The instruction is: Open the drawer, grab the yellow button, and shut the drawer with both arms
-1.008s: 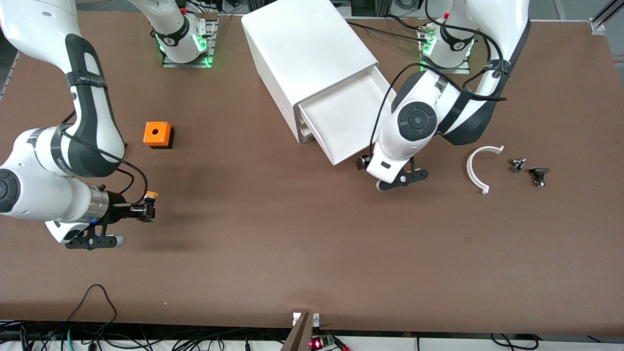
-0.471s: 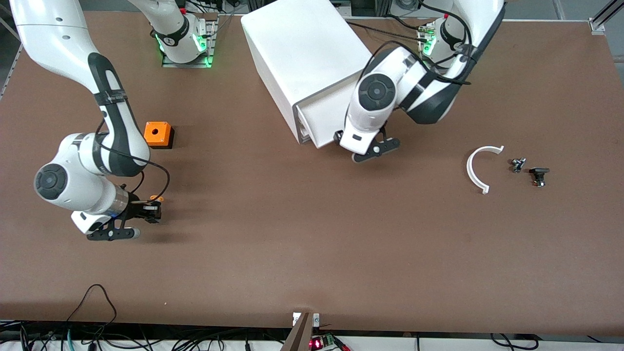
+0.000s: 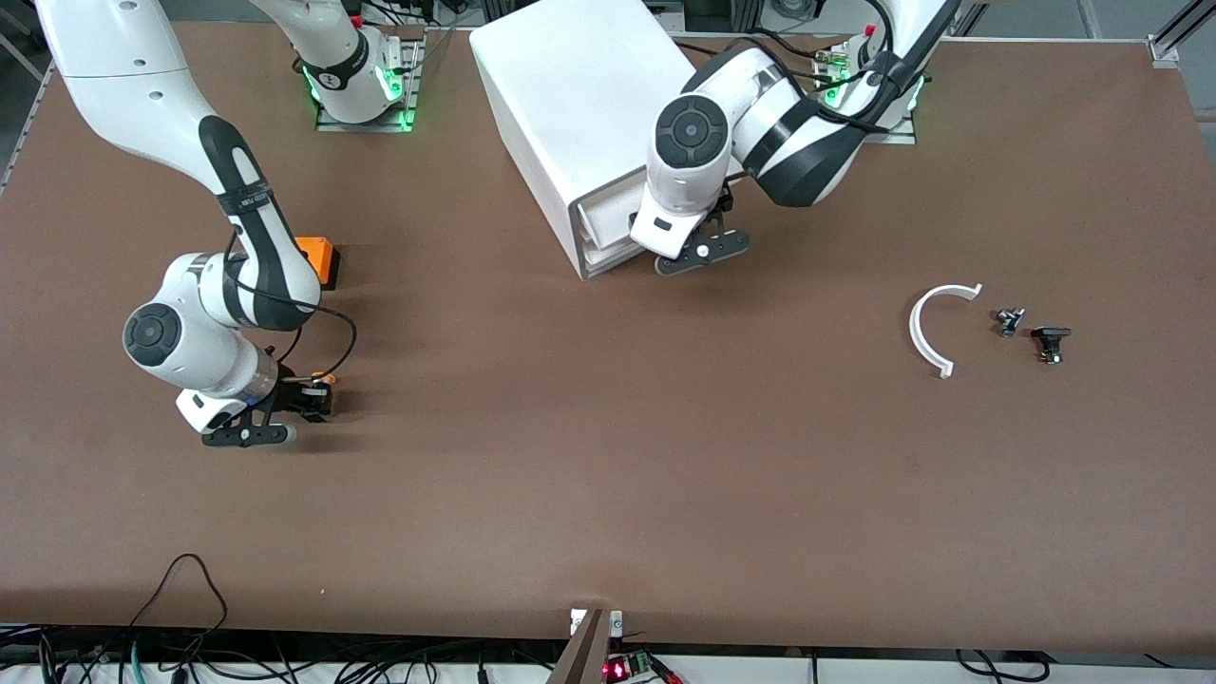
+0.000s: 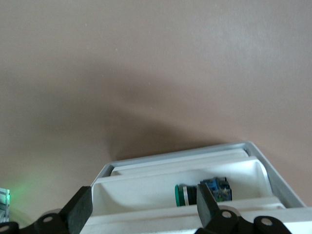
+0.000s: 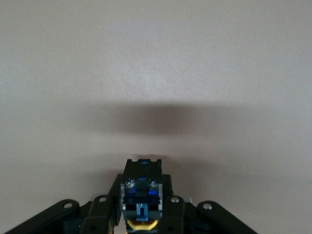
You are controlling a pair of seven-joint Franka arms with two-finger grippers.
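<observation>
Both arms point(image 3: 190, 142) are seen as glossy white jointed shells with dark grey joint rings and round grey end caps, black cables looped alongside (green lights glowing at the bases), each ending in a black two-finger gripper with small silver screws.

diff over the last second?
The left gripper, open, pushed the drawer almost fully into the cabinet. The right gripper, shut on the button, swung toward the table's middle, low over the table. Orange cube, white arc and small parts unmoved.
</observation>
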